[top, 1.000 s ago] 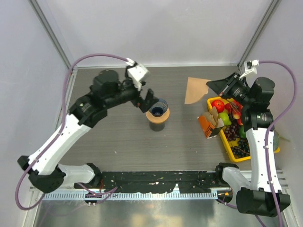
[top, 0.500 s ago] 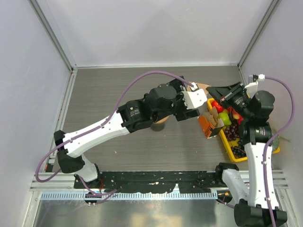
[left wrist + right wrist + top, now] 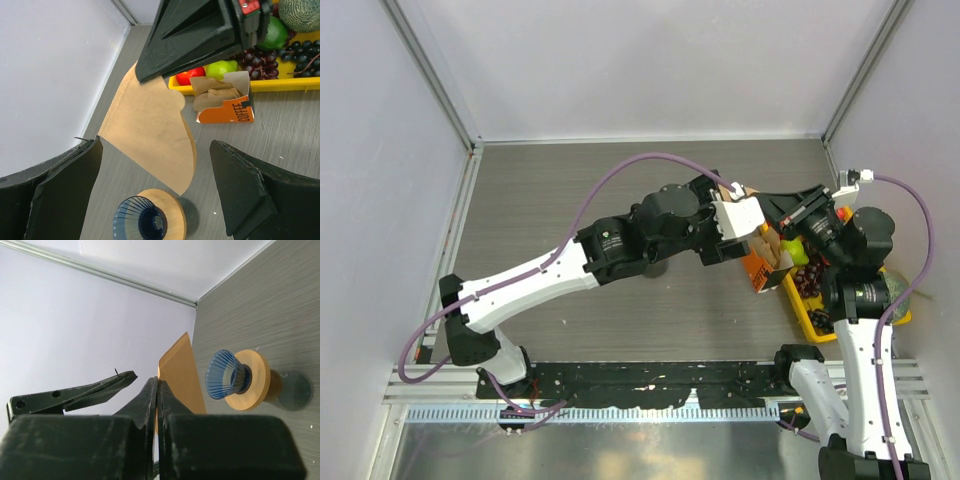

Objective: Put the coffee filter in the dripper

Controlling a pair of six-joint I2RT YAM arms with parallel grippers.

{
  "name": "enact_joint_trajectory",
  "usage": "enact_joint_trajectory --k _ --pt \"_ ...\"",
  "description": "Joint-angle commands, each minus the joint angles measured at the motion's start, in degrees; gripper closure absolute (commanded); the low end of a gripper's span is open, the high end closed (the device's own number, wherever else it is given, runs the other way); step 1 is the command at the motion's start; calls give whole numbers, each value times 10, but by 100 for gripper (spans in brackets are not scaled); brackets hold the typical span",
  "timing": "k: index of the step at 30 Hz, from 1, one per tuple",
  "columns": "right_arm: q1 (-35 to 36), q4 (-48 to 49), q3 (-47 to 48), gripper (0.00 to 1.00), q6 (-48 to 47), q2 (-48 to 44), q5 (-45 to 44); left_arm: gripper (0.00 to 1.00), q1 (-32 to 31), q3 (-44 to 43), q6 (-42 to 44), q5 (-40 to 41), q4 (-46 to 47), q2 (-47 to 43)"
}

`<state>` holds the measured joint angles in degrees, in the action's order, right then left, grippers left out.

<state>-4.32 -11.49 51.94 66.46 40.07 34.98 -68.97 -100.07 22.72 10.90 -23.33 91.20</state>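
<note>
From above, the left arm (image 3: 550,270) hides the dripper (image 3: 170,215) and most of the coffee filter (image 3: 150,130)

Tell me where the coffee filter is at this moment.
In the left wrist view the right claw pinches the coffee filter by its edge, higher than the dripper and left of the orange box.
</note>
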Motion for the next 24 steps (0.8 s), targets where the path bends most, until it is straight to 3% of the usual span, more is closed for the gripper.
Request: enact_joint_trajectory --k 1,13,19,22,24 --pt "7 23 -6 95 28 -16 -23 1 -17 18 15 23 61 5" --pt "18 40 -38 95 77 -40 -27 2 -42 28 74 195 164 47" --pt "20 36 -36 95 81 -41 -24 34 -42 34 89 250 175 52" --pt "21 30 -36 95 80 -41 -23 39 -41 42 90 249 177 49" --pt "22 31 -37 95 80 -41 -23 53 -41 43 91 241 171 47"
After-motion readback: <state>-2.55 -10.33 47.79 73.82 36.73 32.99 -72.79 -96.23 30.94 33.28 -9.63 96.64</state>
